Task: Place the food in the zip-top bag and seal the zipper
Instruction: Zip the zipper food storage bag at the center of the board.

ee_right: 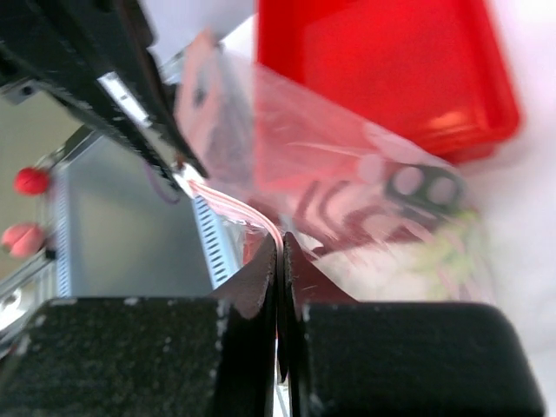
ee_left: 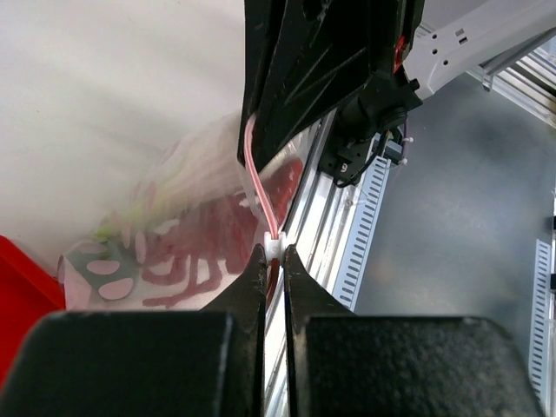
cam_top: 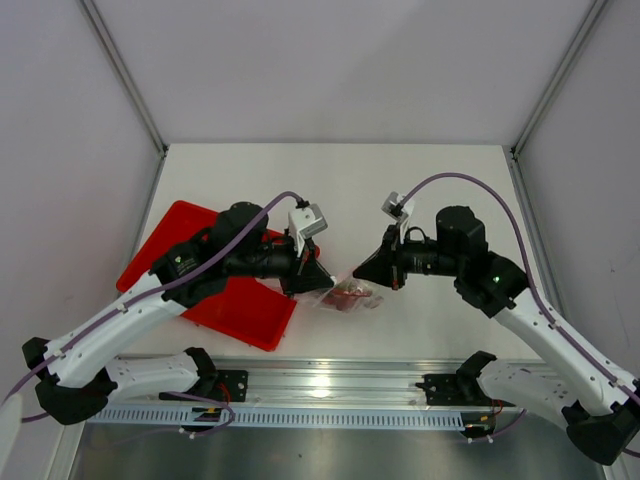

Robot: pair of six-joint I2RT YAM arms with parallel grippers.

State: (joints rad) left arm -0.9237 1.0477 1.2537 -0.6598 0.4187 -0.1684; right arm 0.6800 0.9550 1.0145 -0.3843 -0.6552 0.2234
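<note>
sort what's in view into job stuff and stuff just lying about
Job: clear crinkly plastic zip-top bag; thin pink-red zipper strip; red toy lobster and white-and-green leek stalk inside; left gripper and right gripper, both pinching the strip.
Lying about: red plastic tray.

- Left arm: raised at the zip-top bag (cam_top: 350,297); left gripper (cam_top: 306,282) pinched tight on the zipper (ee_left: 261,195).
- Right arm: opposite side of the bag; right gripper (cam_top: 365,272) pinched tight on the same strip.

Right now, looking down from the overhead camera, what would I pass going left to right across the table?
Red tray → left tool → zip-top bag → right tool.
</note>
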